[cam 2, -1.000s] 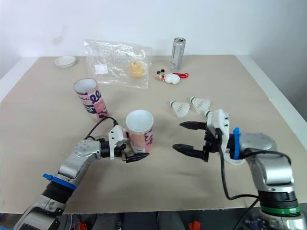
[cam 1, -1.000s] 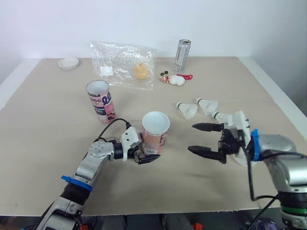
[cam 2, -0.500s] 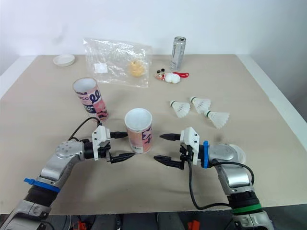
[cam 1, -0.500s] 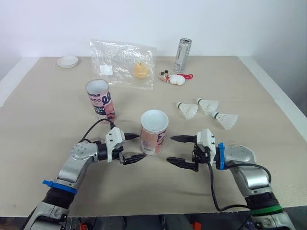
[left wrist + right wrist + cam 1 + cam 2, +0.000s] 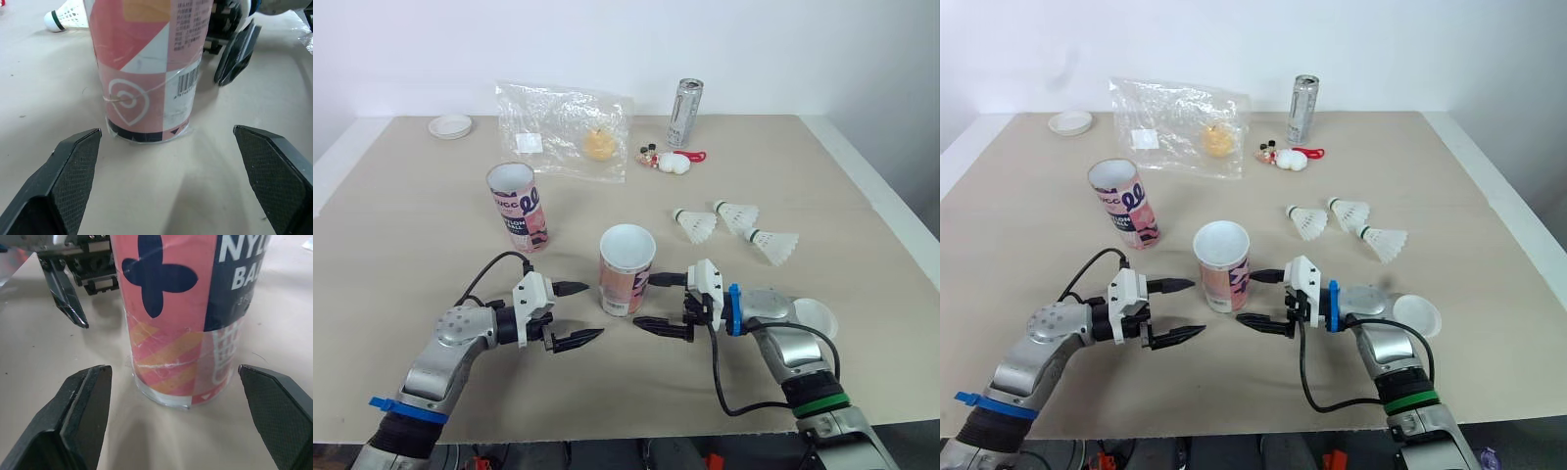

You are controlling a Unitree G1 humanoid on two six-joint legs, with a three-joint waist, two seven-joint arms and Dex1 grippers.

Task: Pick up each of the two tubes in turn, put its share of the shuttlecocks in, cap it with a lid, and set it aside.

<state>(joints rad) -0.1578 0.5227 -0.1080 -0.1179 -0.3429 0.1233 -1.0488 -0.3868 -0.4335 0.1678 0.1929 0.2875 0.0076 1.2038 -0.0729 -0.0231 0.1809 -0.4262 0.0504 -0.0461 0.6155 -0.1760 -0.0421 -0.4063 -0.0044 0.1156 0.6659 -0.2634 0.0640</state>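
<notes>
A pink tube (image 5: 626,270) stands upright with its top open near the table's front. My left gripper (image 5: 595,310) is open just to its left, apart from it. My right gripper (image 5: 643,302) is open just to its right, fingers pointing at the tube's base. In the left wrist view the tube (image 5: 151,68) stands beyond my open fingers. The second tube (image 5: 518,206) stands upright further back on the left. Three shuttlecocks (image 5: 695,224) (image 5: 737,214) (image 5: 775,246) lie at the right. One white lid (image 5: 814,318) lies by my right arm, another lid (image 5: 451,126) at the far left corner.
A clear plastic bag (image 5: 570,132) with a yellow object lies at the back. A silver can (image 5: 685,114) stands to its right, with a small white and red toy (image 5: 671,163) in front of it. The table's right edge runs well away from the lid.
My left gripper drew back to the left from the near tube. My right gripper moved left up to the tube, uncovering the third shuttlecock and the lid.
</notes>
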